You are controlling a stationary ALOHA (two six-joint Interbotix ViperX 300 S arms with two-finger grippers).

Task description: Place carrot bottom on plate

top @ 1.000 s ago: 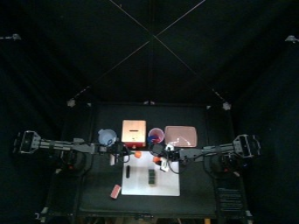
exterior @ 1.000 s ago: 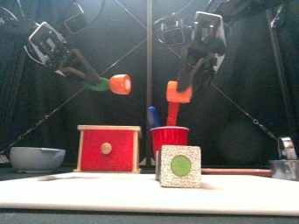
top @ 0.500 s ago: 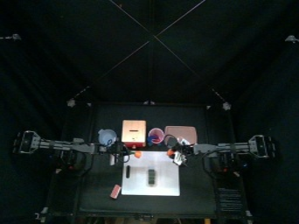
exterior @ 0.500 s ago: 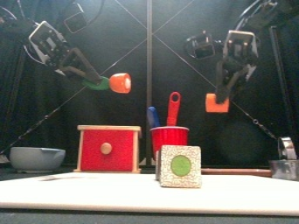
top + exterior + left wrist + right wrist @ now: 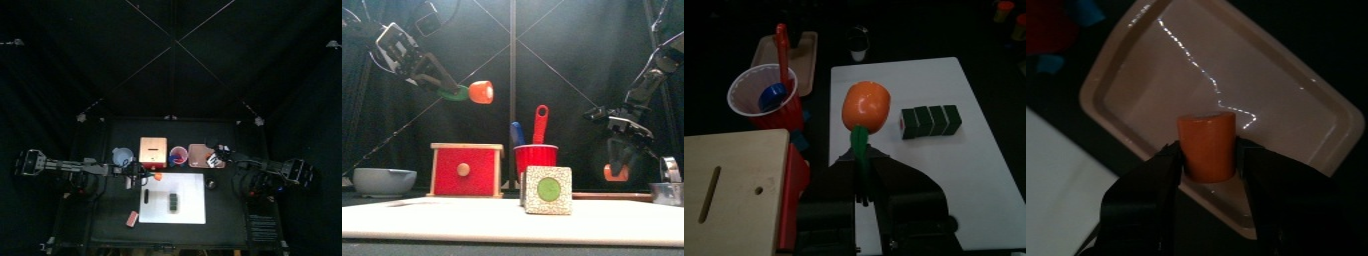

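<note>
My right gripper [image 5: 1209, 168] is shut on the carrot bottom [image 5: 1209, 140], a short orange stub, and holds it on its side just above the pink plate [image 5: 1287, 95]. In the front view the stub [image 5: 616, 172] hangs low at the right, a little above the plate's edge [image 5: 596, 196]. From above, the right gripper [image 5: 214, 158] is over the plate [image 5: 201, 153]. My left gripper [image 5: 452, 94] is shut on the green stem of the carrot top [image 5: 478, 93], held high at the left; the carrot top also shows in the left wrist view [image 5: 865, 103].
A red box [image 5: 465, 170], a red cup [image 5: 536, 157] holding a red and a blue utensil, and a grey bowl [image 5: 382, 181] stand along the back. A small box with a green oval [image 5: 547, 190] stands on the white mat [image 5: 462, 222]. A metal object [image 5: 668, 185] is at the far right.
My right gripper has carried the carrot bottom to the right and down, from above the red cup to just over the plate. The left arm has not moved.
</note>
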